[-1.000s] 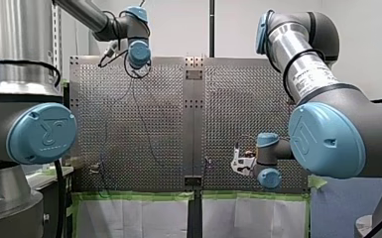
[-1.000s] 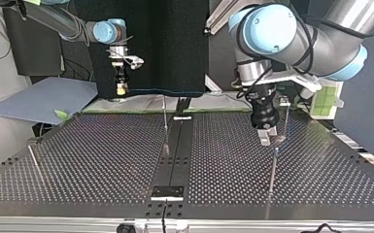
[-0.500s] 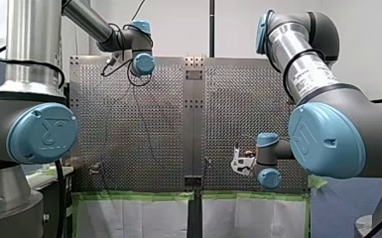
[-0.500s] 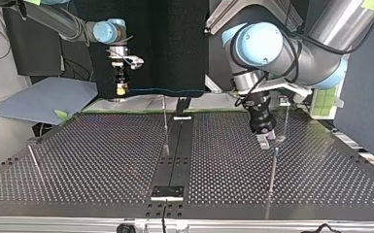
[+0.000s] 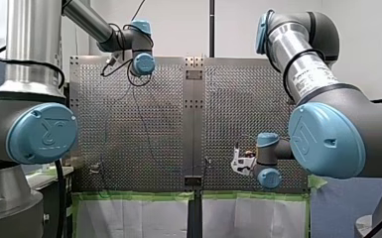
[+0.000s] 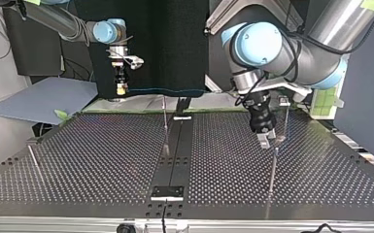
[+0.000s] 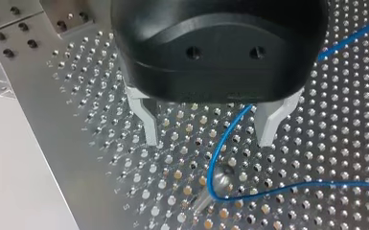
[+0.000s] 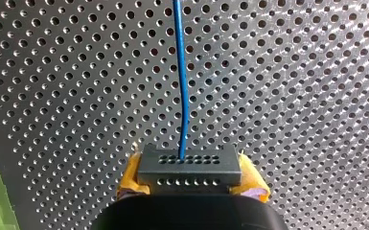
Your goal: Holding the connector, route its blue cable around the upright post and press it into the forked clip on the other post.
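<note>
In the right wrist view my right gripper [image 8: 190,179] has its yellow pads [image 8: 251,187] shut on a dark connector [image 8: 189,165] held above the perforated plate. The blue cable [image 8: 182,81] runs straight ahead from the connector. In the left wrist view my left gripper [image 7: 210,139] stands open over an upright metal post [image 7: 219,181]. The blue cable [image 7: 220,153] curves around that post, between and below the fingers, and nothing is held. In the top view my left gripper [image 6: 264,140] hovers just above the post [image 6: 273,167] at the right. My right gripper [image 6: 121,88] hangs at the back left.
A thin post [image 6: 165,124] stands near the table's middle seam, another [image 6: 34,160] at the top view's left, and one [image 6: 286,121] just behind my left gripper. A blue-grey sheet [image 6: 43,99] lies off the back left corner. Green tape [image 5: 139,196] edges the table.
My left wrist has turned and shifted slightly, and its gripper has come a little lower over the post at the top view's right. My right arm has stayed still.
</note>
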Robot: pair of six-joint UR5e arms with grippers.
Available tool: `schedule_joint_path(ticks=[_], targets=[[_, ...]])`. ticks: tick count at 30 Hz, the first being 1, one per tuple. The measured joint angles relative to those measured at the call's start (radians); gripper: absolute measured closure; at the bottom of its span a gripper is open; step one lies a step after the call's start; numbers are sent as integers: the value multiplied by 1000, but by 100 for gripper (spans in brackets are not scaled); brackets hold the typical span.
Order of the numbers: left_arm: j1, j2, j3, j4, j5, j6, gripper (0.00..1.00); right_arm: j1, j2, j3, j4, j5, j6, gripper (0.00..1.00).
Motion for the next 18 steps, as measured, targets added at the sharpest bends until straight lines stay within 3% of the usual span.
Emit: schedule_joint_path(ticks=[18], targets=[[20,-48,1,-17,-8,-30,4,0,1,0,2,1,-2,71]])
